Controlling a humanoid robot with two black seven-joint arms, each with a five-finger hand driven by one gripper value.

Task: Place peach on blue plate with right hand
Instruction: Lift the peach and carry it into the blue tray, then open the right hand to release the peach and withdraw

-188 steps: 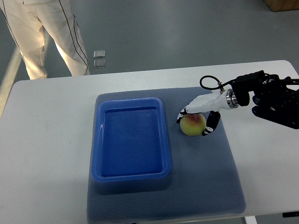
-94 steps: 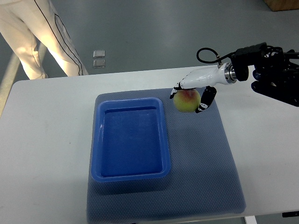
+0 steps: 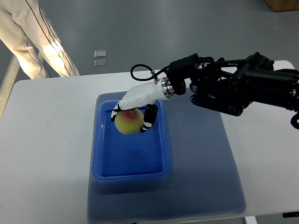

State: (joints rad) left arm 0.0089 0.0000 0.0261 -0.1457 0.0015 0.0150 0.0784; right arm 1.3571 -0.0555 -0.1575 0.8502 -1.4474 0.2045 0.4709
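A yellow-green peach [image 3: 129, 123] with a pink blush is held over the far part of the blue plate [image 3: 99, 154], a deep rectangular tray. My right hand [image 3: 132, 121], white with black fingertips, is shut on the peach from above, its black arm [image 3: 233, 86] stretching in from the right edge. Whether the peach touches the tray floor I cannot tell. The left arm is out of view.
The tray lies on a grey-blue mat [image 3: 205, 168] spread over a white table [image 3: 42, 154]. A person in light trousers [image 3: 35, 39] stands beyond the table's far left corner. Two small square tiles [image 3: 99, 58] lie on the floor.
My right hand lifted the peach off the mat and carried it left, from beside the tray to over the tray's far part. The person stepped further left.
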